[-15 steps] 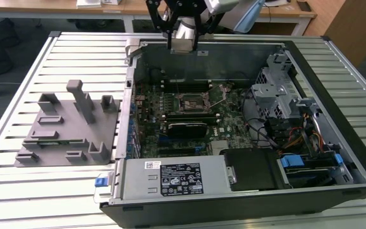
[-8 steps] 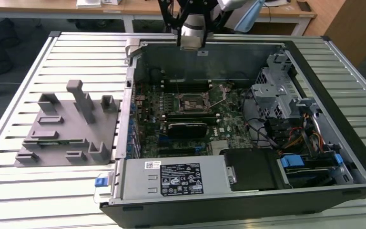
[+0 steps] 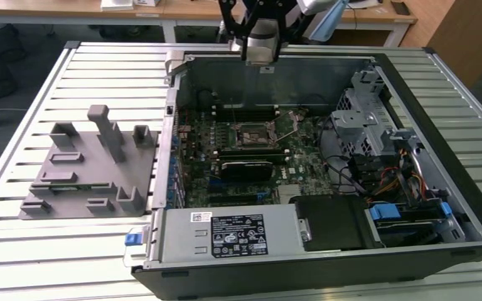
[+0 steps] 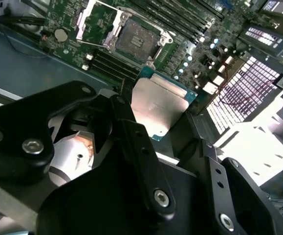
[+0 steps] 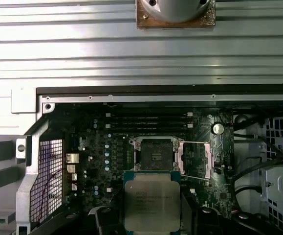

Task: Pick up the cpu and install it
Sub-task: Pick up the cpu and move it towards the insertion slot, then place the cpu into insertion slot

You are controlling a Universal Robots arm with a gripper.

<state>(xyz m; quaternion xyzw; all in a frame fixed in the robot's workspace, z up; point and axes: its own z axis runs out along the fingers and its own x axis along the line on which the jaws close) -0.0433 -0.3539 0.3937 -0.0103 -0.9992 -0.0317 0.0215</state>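
Jaws closed on the cpu [image 4: 162,104] [image 5: 151,203], gripping it by two opposite edges, its silvery lid and green rim exposed between them in both wrist views. The chip hangs in the air above the motherboard [image 5: 96,164], near the CPU socket [image 5: 153,155] [image 4: 137,40] but not seated in it. The socket stands open and empty, its metal load plate [image 5: 196,159] swung aside and the lever raised. Memory slots [image 5: 148,122] run beside the socket. In the exterior view the arm [image 3: 260,41] hangs over the far wall of the open computer case [image 3: 308,279], which lies on its side on the slatted metal table [image 3: 40,251]. A grey fixture [image 3: 90,169] rests on the table at the exterior view's left, just beside the case.
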